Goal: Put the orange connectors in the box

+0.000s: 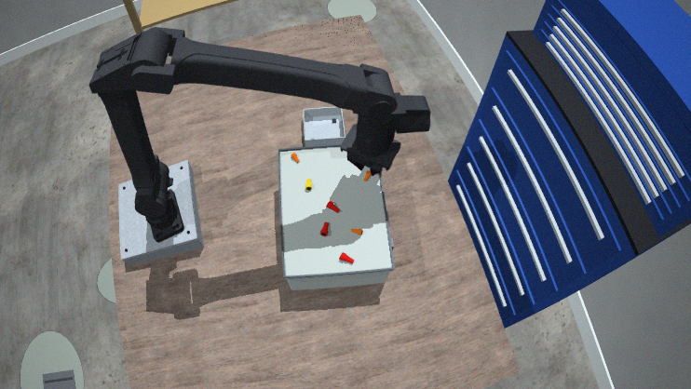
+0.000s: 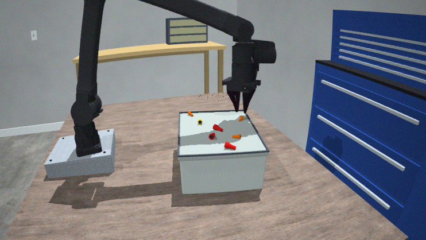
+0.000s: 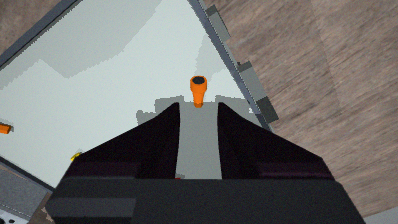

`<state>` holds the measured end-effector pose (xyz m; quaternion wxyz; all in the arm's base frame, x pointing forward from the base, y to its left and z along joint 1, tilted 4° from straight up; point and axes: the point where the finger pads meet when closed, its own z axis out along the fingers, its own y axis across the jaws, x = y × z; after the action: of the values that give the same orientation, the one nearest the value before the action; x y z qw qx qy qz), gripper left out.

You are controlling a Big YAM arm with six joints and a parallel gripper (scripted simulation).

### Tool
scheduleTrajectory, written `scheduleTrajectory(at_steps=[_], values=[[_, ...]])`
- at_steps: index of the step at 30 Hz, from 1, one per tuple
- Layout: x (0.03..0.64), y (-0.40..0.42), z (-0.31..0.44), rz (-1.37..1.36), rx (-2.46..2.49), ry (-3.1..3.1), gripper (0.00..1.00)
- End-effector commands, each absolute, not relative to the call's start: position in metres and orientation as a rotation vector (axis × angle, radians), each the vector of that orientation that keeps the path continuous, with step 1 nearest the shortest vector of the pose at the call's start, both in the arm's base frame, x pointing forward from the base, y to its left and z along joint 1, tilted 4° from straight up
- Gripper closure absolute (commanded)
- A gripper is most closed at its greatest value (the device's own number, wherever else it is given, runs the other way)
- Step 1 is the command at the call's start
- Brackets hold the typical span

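The tool case's white lid (image 1: 333, 212) holds three orange wire connectors: one at the far right corner (image 1: 367, 175), one at the far left (image 1: 294, 156), and one near the middle right (image 1: 356, 231). My gripper (image 2: 241, 111) hangs just above the far right corner of the lid, fingers pointing down, a little open with nothing between them. In the wrist view the corner connector (image 3: 198, 90) lies just beyond the fingertips, in line with the gap. The steel junction box (image 1: 322, 127) stands open on the table just behind the case.
Three red connectors (image 1: 332, 207) (image 1: 324, 229) (image 1: 345, 258) and a yellow one (image 1: 308, 183) also lie on the lid. A blue tool cabinet (image 2: 369, 119) stands to the right of the table. The arm's base block (image 1: 159, 212) is at the left.
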<state>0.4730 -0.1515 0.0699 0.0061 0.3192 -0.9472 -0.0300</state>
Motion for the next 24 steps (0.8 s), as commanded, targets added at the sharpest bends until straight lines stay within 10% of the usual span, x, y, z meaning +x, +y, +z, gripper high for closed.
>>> scheduleTrajectory(at_steps=[1, 24], values=[[0.496, -0.160, 0.073, -0.055, 0.994, -3.000, 0.75], [0.480, -0.151, 0.036, -0.092, 0.986, -2.968, 0.75]])
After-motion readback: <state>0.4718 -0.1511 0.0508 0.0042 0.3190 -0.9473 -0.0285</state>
